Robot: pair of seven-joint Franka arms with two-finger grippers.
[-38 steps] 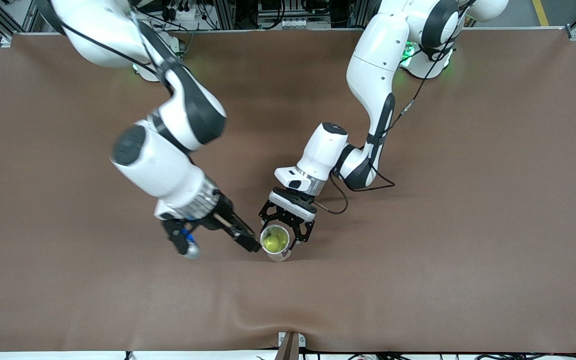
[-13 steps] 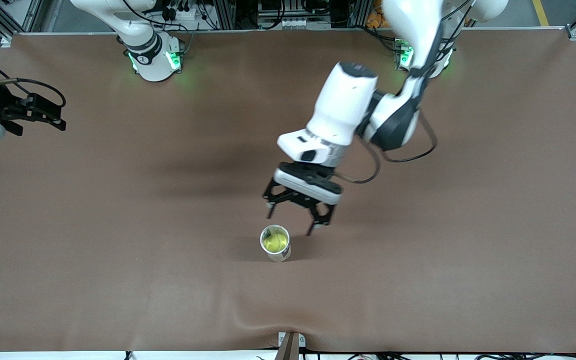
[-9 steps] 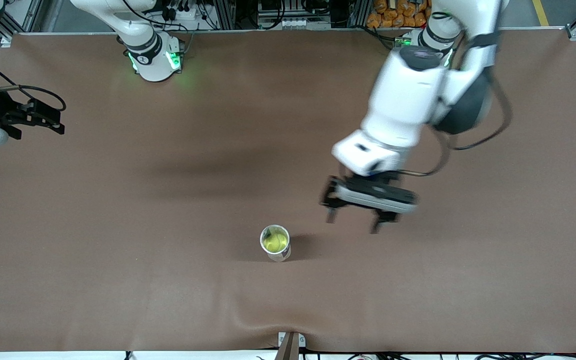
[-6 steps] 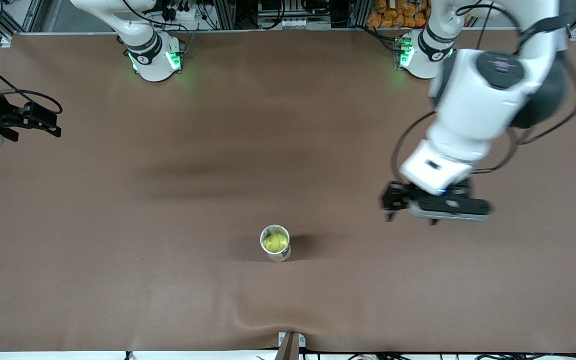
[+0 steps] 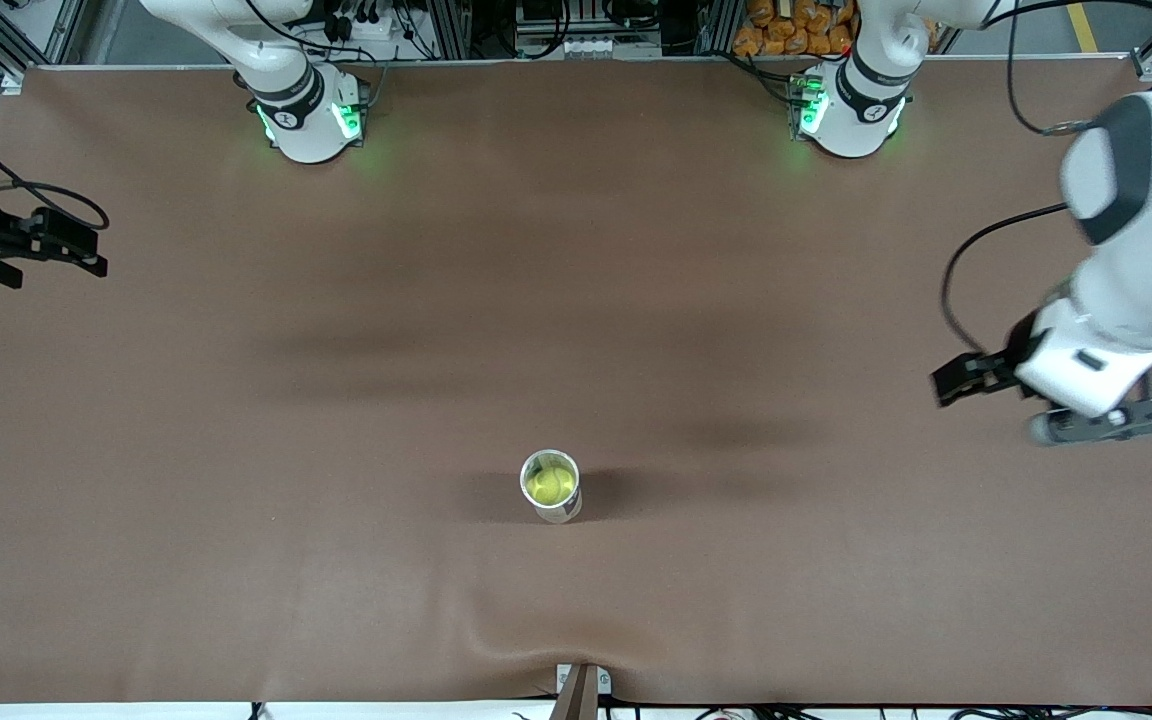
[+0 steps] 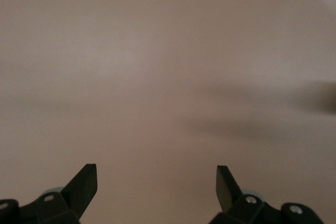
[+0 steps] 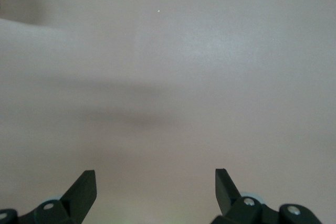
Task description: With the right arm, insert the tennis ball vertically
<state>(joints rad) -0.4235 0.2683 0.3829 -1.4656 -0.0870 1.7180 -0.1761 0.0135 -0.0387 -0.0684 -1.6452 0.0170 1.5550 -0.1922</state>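
The brown table (image 5: 576, 300) filled almost the whole front view, its cloth wrinkled at the lower middle edge. The left arm (image 5: 1126, 250) reached down at the right edge of the frame, and the left gripper (image 5: 976, 380) hung over bare cloth at the middle right, toward the left arm's end of the table; in the left wrist view its fingers (image 6: 84, 184) stood wide apart with nothing between them. The right gripper (image 5: 46, 245) was at the upper left edge of the frame, over the right arm's end of the table, also spread and holding nothing, as its fingers (image 7: 84, 187) showed in the right wrist view. A small clear cup (image 5: 552, 486) stood upright a little below the centre of the frame, well apart from both grippers. The tennis ball (image 5: 550, 484) sat inside this cup, seen through the open top.
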